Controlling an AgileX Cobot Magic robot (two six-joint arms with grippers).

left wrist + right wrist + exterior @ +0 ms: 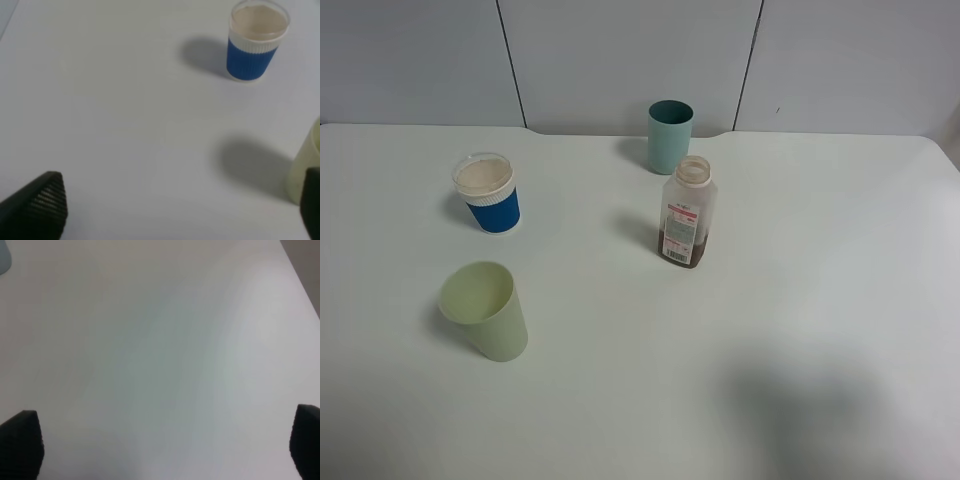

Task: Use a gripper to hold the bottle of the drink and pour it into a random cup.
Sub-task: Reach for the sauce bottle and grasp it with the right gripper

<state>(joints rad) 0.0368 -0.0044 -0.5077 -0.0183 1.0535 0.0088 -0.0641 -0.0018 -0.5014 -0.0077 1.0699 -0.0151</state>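
Right hand (162,445) hangs wide open over the worktop (820,300), not yet at the bottle (686,212) (uncapped, standing near the teal cup (670,135)), so a careless sideways approach could tip it and spill the drink.

A drink bottle (686,212) stands upright on the table (820,300), right of frame centre. A tumbler (670,136) stands behind it, apart. A lidded cup (488,193) sits upper left, with an open cup (485,310) below it.
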